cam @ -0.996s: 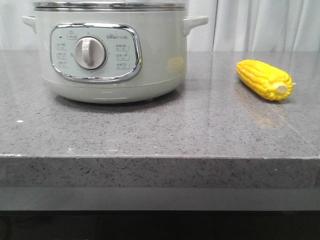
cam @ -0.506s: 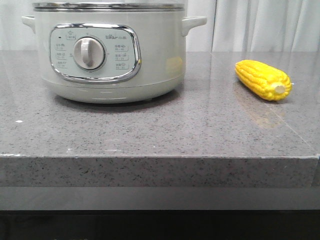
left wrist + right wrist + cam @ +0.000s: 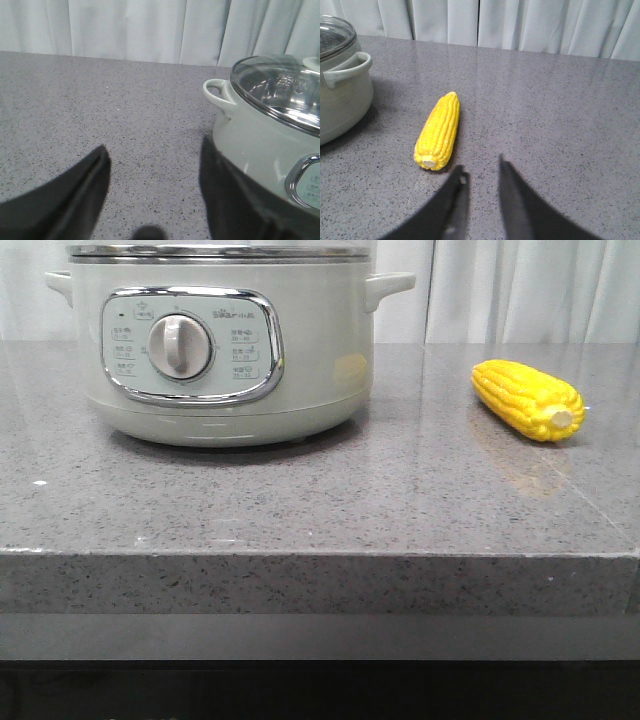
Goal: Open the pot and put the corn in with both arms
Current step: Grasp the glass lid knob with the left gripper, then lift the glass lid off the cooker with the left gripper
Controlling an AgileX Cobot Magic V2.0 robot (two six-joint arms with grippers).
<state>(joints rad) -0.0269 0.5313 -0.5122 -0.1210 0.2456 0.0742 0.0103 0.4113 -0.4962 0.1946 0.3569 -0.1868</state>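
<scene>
The pale-green pot [image 3: 215, 350] stands at the back left of the grey counter, its glass lid [image 3: 280, 90] closed on the steel rim. The yellow corn [image 3: 528, 400] lies on the counter to the right, stub end toward me. My left gripper [image 3: 155, 147] hovers open over bare counter just beside the pot [image 3: 260, 145], holding nothing. In the right wrist view the right gripper [image 3: 481, 165] is open and empty, just short of the corn [image 3: 440, 131] and a little to its side. Neither gripper shows in the front view.
White curtains [image 3: 530, 290] hang behind the speckled grey stone counter [image 3: 320, 500]. Its front edge [image 3: 320, 555] runs across the lower front view. The pot's side handle [image 3: 347, 70] juts toward the corn.
None beyond a slight jitter of the front view; pot and corn stay where they were.
</scene>
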